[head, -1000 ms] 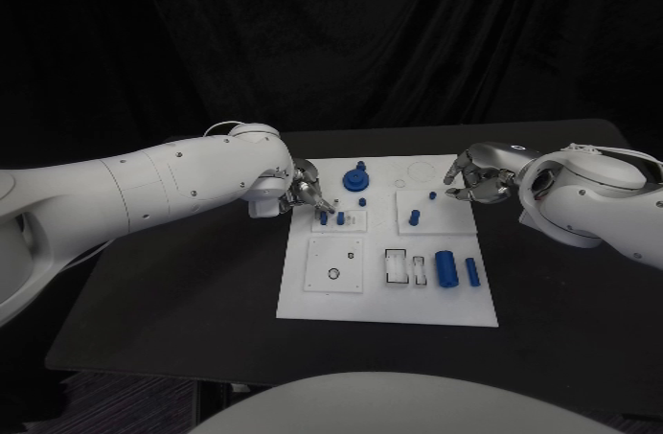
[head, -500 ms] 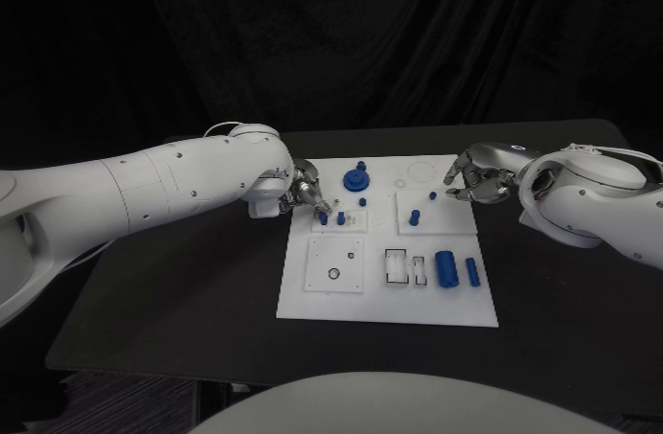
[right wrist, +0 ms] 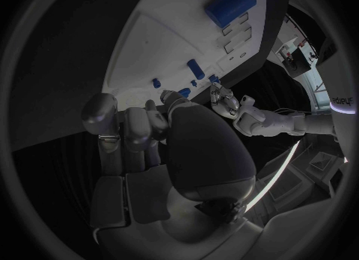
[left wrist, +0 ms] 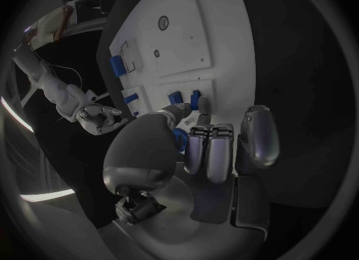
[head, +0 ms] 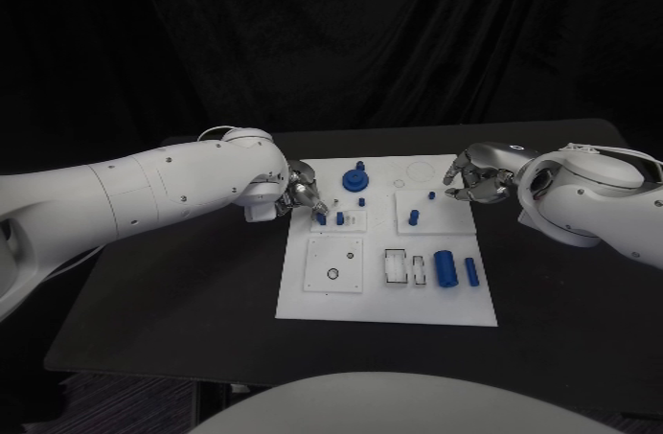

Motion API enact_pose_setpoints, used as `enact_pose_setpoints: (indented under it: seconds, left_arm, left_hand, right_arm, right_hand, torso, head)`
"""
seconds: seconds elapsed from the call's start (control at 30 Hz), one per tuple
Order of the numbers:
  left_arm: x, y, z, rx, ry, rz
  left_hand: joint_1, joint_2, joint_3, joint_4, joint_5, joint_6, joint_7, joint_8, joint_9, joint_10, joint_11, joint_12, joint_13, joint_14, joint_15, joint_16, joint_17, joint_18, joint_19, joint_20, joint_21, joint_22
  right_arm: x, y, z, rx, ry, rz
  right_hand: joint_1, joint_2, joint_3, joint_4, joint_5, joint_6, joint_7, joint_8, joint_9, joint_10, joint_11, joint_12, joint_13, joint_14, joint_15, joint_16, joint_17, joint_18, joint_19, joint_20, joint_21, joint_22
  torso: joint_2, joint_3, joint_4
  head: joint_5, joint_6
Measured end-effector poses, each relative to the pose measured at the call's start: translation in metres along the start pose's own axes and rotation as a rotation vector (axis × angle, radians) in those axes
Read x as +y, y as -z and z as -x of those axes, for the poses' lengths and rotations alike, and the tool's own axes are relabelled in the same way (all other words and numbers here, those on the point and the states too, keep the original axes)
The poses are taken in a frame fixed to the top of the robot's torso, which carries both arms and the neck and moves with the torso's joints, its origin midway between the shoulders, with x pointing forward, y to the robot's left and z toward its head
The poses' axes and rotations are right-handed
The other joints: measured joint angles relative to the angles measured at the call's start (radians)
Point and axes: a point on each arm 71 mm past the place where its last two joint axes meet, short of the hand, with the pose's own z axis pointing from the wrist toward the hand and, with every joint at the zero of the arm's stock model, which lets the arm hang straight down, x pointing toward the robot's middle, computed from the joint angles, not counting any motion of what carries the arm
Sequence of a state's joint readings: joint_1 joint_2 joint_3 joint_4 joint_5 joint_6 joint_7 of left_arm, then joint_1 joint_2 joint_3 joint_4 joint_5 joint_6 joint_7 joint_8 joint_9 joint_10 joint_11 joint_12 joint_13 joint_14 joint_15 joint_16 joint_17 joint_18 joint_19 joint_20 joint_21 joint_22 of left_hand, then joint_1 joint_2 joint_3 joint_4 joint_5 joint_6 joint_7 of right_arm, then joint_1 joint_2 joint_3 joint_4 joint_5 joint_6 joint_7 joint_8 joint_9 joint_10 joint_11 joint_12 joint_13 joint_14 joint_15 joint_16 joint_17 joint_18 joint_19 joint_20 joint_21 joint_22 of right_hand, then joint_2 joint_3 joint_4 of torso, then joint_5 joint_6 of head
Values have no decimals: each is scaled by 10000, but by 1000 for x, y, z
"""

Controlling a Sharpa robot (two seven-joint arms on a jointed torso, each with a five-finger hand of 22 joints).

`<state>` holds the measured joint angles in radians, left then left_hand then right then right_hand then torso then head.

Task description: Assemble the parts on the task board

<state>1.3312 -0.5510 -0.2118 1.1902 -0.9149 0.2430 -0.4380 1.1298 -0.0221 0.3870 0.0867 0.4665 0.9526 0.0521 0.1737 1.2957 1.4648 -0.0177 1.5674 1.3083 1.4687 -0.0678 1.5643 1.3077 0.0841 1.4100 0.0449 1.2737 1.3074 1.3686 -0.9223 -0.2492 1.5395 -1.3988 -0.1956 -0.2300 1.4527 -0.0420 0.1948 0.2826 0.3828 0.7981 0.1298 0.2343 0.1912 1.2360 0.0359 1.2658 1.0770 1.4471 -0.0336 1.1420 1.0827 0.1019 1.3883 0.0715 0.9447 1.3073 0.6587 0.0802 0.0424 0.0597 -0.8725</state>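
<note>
Left hand: the silver many-fingered left hand (head: pixel 304 195) sits over the left edge of the white rectangular task board (head: pixel 359 295), fingers curled down at the small blue upright pegs (head: pixel 331 218); grasp state cannot be determined.
Right hand: the silver many-fingered right hand (head: pixel 479 178) hovers at the board's far right corner, fingers curled inward, nothing seen in them.
Board: centred on the black table (head: pixel 180 290).
Parts: a blue round gear-like piece (head: pixel 356 178) stands far centre; a large blue cylinder (head: pixel 445 268) and a slimmer blue cylinder (head: pixel 471 272) lie near right.
</note>
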Motion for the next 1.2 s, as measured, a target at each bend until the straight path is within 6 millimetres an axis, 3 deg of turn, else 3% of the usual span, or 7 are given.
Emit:
enact_pose_setpoints:
  seconds: [0.57,1.2]
  left_arm:
    - [20,24,-7,-1543,1008,-665]
    - [41,35,-40,-3523,1744,-1537]
  left_hand:
    - [-257,-166,583,-273,54,72,-2,-34,125,0,0,0,0,0,0,0,0,0,0,0,-157,0]
    - [-384,-168,841,-260,-191,45,-18,-34,124,0,0,0,0,0,0,0,0,0,-37,-37,-208,0]
  right_arm:
    - [-3,2,0,30,-1,-115]
    - [-3,2,0,58,5,-137]
  right_hand:
    - [0,0,0,0,0,0,0,0,0,1,0,0,-12,0,0,-39,-24,-1,0,0,-77,8]
    - [0,0,28,-28,-1,0,0,0,0,1,-1,-41,-37,-29,-29,-39,-48,-1,0,0,-77,6]
  torso:
    - [-4,1,0]
    - [0,-4,19]
  head:
    - [-3,0]
    - [123,0]
